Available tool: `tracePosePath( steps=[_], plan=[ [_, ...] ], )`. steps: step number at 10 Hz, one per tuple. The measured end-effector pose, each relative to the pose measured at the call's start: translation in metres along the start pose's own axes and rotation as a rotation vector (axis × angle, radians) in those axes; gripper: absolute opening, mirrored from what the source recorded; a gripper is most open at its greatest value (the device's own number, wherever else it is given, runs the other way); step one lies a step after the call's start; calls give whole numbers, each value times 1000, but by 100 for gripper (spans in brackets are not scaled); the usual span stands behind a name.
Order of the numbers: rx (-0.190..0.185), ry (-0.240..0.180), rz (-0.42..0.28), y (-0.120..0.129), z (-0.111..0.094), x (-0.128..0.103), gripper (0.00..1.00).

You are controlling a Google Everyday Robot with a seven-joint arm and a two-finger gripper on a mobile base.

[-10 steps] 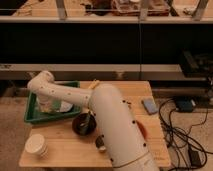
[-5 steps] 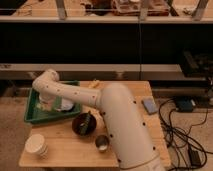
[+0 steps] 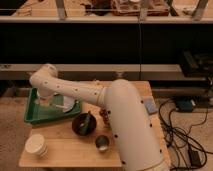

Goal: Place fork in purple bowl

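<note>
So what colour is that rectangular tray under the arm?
Green, seen in the camera view; the rectangular tray lies below the tool.

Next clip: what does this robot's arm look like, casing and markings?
The arm is a thick, rounded, cream-white casing with small dark dots along its segments and a bulbous joint at the far end. No loose cables show on it. Its pincer, also pale, sits over the green tray.
</note>
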Motion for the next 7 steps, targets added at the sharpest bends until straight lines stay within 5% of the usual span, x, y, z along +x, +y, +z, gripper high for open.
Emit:
tracePosePath(
  steps=[7],
  plan=[
    [-21,-31,23,-12,-28,-14,9]
  ],
)
